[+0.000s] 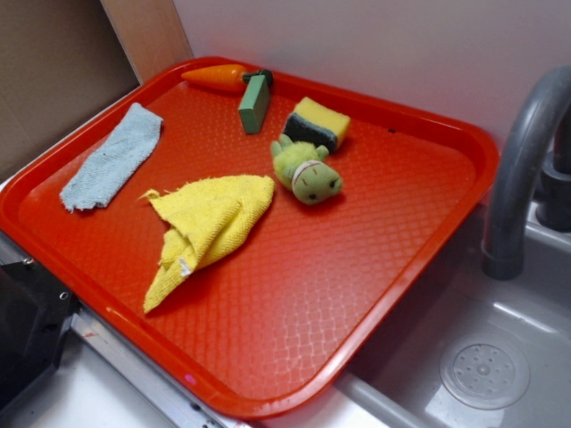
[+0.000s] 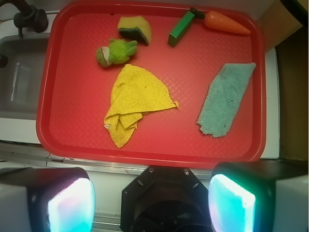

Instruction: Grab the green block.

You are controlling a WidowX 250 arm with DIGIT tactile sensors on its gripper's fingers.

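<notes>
Jaws spread wide and empty: in the wrist view my gripper hangs above the near rim of the red tray, its pads apart with nothing between them. So nothing of the grab is done yet, as I judge it; reach, descent and closing are all left.

Outward, the yellow cloth lies crumpled mid-tray, the blue-grey cloth to one side. Beyond them sit the plush toy and the sponge. The green block lies at the far edge, well apart from me, one end touching or nearly touching the toy carrot. The exterior view shows the green block on its narrow side, free to be gripped.
</notes>
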